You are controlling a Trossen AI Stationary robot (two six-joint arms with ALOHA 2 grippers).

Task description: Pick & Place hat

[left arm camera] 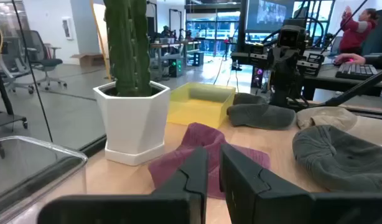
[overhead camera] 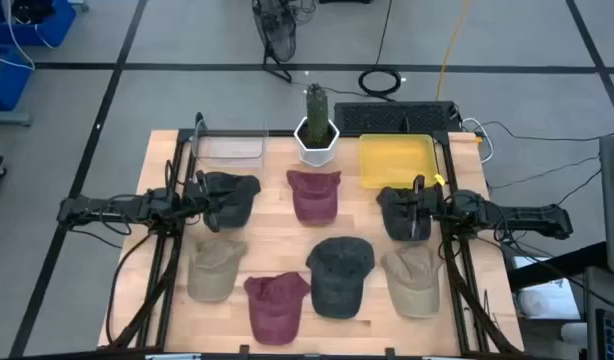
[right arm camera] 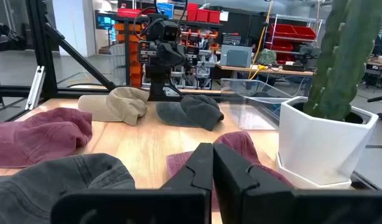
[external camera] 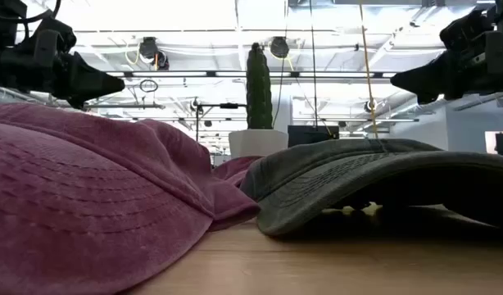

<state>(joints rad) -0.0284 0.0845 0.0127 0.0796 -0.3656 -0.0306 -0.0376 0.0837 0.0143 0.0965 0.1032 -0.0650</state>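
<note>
Seven hats (overhead camera: 339, 272) across the table (overhead camera: 367, 320), little bare wood between.

From my remote station I see a grey tiled floor (overhead camera: 187, 40), bright ceiling lights (external camera: 194, 12), red storage bins (right arm camera: 290, 31) and an office chair (left arm camera: 38, 59) beyond the table.

Both arms matte black, slim tubular links with chunky boxy joint housings. Left tool (left arm camera: 214, 177) and right tool (right arm camera: 213, 169): two flat, wedge-shaped black fingers each (smooth faces, no markings visible). Dark cabling runs along the links.
</note>
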